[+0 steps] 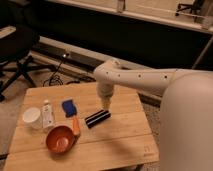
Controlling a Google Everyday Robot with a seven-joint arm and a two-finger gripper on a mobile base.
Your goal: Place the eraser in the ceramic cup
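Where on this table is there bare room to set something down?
Bare wood runs right of the eraser to the table edge, and along the front, right of the bowl. The left is crowded: ceramic cup, bottle, brush. The end effector hangs just behind the eraser.

One eraser (97, 119), one ceramic cup (31, 117), one white bottle (47, 115), one blue-headed brush (70, 112), one orange-red bowl (60, 139), one wooden table (120, 145); one gripper (105, 102) hangs toward its far edge.
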